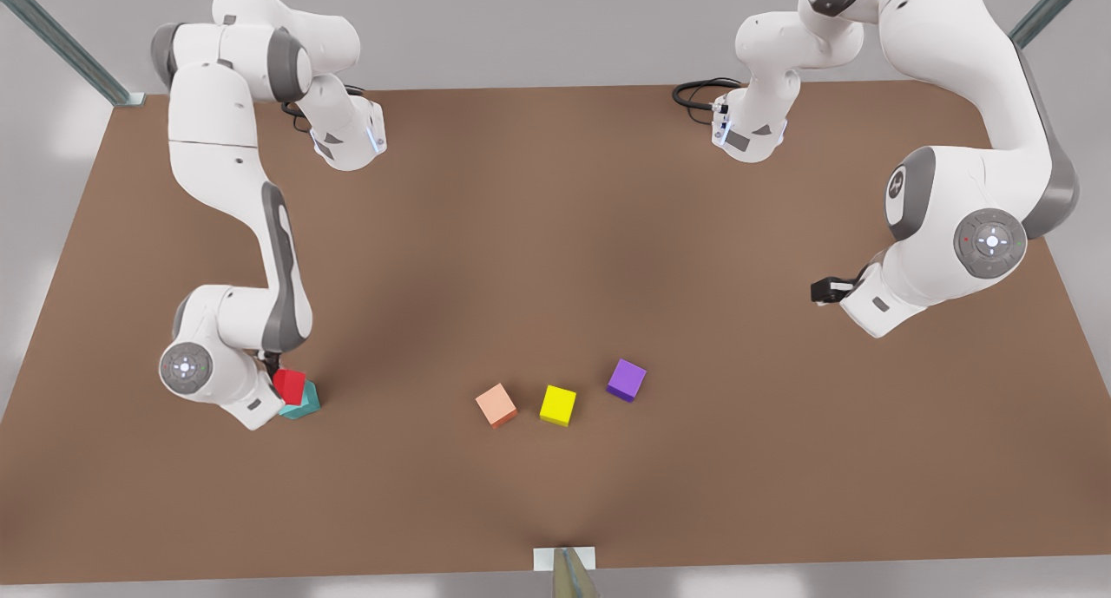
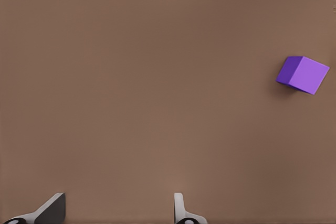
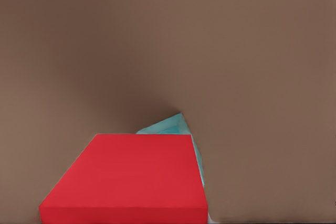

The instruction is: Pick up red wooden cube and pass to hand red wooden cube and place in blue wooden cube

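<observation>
The red wooden cube is held over the teal blue wooden cube at the front view's left. It covers most of the teal cube. My right gripper holds the red cube. At the front view's right, my left gripper waits open and holds nothing, hanging above bare table.
A salmon-orange cube, a yellow cube and a purple cube lie in a row near the table's front middle. The brown table ends close behind both arm bases.
</observation>
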Robot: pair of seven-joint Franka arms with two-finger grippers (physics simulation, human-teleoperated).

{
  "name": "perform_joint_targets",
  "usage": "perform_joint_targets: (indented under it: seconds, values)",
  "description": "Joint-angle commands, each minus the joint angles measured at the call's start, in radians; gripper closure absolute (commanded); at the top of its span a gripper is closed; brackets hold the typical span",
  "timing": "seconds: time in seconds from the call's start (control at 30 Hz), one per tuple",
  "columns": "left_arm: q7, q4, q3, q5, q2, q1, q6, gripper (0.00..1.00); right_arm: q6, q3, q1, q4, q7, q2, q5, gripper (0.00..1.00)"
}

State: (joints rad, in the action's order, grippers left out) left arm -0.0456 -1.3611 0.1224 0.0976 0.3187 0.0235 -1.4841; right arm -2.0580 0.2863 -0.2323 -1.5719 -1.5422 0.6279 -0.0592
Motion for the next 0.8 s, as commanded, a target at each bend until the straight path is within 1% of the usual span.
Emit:
perform_joint_targets:
  seconds: [0.0, 0.27, 0.3, 0.33, 0.67, 0.77]
  values:
    - [0.044, 0.000, 0.000, 0.001, -0.001, 0.001, -0.005, 0.00, -0.105, 0.002, 0.001, 0.000, 0.406, 0.009, 0.013, 0.26]
    - [0.044, 0.000, 0.000, 0.001, -0.001, 0.001, -0.012, 0.00, -0.125, 0.002, 0.005, -0.020, 0.407, 0.027, 0.012, 0.26]
    - [0.044, 0.000, 0.000, 0.001, -0.001, 0.001, -0.012, 0.00, -0.125, 0.002, 0.005, -0.028, 0.419, 0.027, 0.012, 0.20]
    - [0.044, 0.000, 0.000, 0.001, -0.001, 0.001, -0.012, 0.00, -0.123, 0.002, 0.005, -0.031, 0.424, 0.029, 0.010, 0.00]
    - [0.044, 0.000, 0.000, -0.001, -0.003, 0.001, -0.008, 0.00, -0.105, 0.001, 0.005, -0.034, 0.416, 0.015, 0.010, 0.00]
    - [0.044, 0.000, 0.000, -0.001, -0.003, 0.001, -0.008, 0.00, -0.039, -0.001, 0.002, -0.034, 0.422, -0.028, -0.001, 0.00]
